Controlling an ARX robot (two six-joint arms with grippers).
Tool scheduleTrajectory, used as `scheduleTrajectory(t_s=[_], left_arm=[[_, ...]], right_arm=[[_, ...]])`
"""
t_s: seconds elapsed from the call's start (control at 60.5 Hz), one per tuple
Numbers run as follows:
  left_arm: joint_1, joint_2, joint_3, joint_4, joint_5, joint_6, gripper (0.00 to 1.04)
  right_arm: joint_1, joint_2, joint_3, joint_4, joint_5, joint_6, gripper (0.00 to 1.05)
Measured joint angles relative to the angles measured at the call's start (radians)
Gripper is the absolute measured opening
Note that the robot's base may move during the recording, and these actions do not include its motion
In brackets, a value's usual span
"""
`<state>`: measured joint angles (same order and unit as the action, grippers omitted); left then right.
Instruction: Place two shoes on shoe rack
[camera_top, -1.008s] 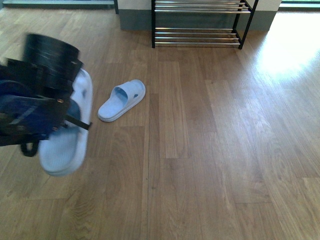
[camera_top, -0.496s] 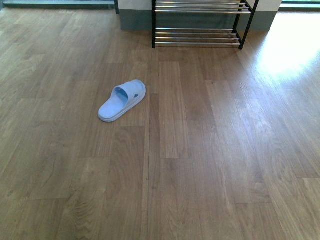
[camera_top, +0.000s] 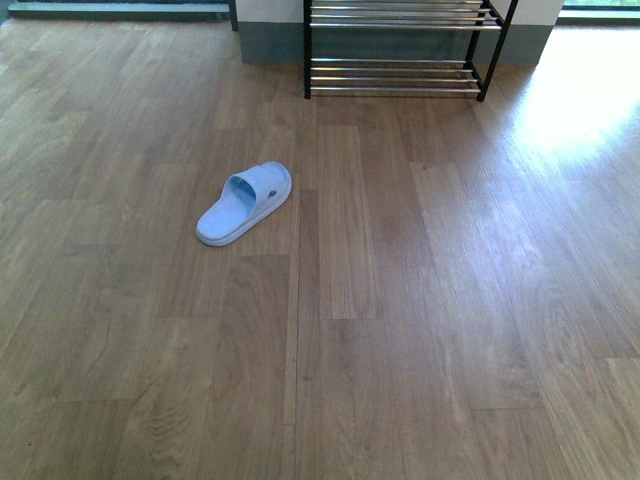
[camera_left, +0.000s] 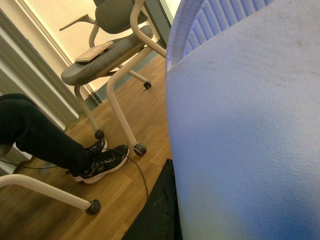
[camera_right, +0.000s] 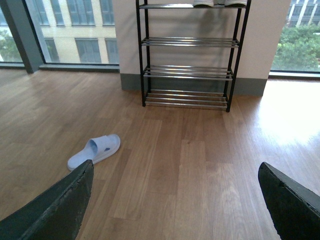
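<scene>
- left gripper: clamped on held slide, a light-blue one. Its sole fills the right half of the wrist view, w/ 1 black finger along its edge.
- right gripper: jaws spread wide, nothing btwn them.
- floor slide: lies on wood floor, well short of shoe rack.
- vs 1 s ago: left arm + held slide gone from front view; floor slide hasn't moved.
- Left wrist is turned twd an office chair; right wrist faces the shoe rack, above the floor.

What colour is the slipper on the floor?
The slipper is light blue, clearest in the front view.
</scene>
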<state>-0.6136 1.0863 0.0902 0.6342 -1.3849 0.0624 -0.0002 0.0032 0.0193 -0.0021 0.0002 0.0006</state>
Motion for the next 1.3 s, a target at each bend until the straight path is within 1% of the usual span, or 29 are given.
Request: scheduleTrajectory(t_s=[1.305], left_arm=[[-0.003, -0.002, -0.002, 0.000, 0.000, -0.007, 0.02]], right_arm=[[0.000, 0.001, 0.000, 0.000, 0.003, 0.000, 0.95]])
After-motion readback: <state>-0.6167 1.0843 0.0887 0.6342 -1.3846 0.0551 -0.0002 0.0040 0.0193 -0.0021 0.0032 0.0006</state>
